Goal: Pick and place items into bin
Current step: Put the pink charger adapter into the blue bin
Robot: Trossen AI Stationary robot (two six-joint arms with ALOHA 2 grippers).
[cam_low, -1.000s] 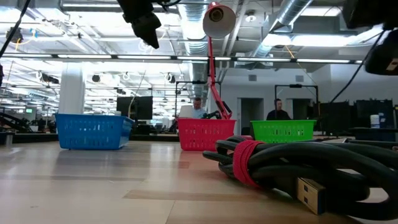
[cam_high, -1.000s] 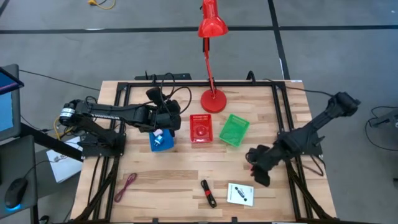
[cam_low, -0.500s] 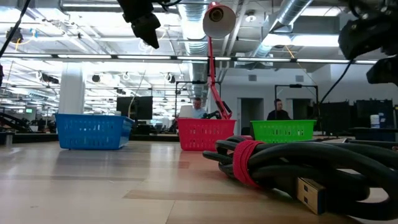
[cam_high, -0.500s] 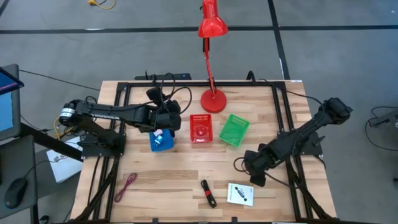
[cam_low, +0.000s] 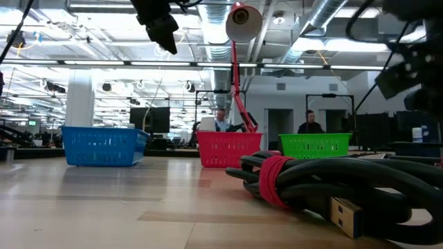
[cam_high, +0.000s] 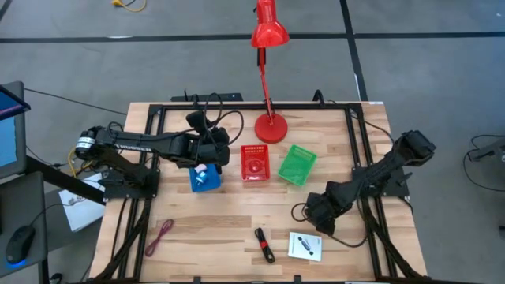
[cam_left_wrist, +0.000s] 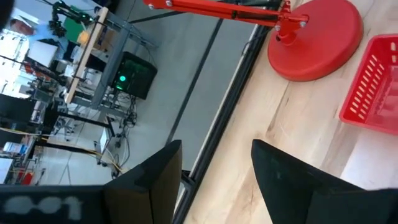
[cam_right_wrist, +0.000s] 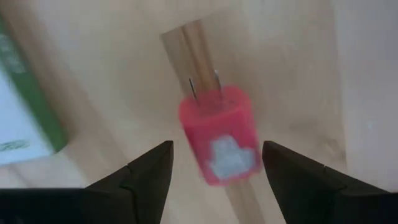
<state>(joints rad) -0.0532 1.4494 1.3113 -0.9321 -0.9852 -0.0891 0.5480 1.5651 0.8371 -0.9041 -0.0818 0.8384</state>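
Pale wooden planks make up the table [cam_high: 229, 225], edged by a black metal frame, with grey floor all around it. Three small baskets stand in a row near the middle: a blue bin [cam_high: 206, 178] on the left, a red bin [cam_high: 254, 163] in the centre and a green bin [cam_high: 297, 165] to the right. Just behind the red bin sits the round base of a red desk lamp [cam_high: 271, 126], its shade reaching out beyond the far edge.

Along the near edge lie a maroon cord [cam_high: 160, 235] at the left, a bundled black cable with a red strap in the middle and a white card [cam_high: 304, 246] just right of it.

Hovering over the blue bin, the left gripper [cam_left_wrist: 214, 168] has its fingers parted with nothing between them. Low over the wood, right of centre and a little beyond the card, the right gripper [cam_right_wrist: 214, 163] has its fingers spread wide on either side of a pink cube [cam_right_wrist: 221, 135] with two metal prongs, which lies on the table apart from both fingers.

Beyond the table, the low view shows a large hall with ceiling pipes and strip lights, and two people stand far off.
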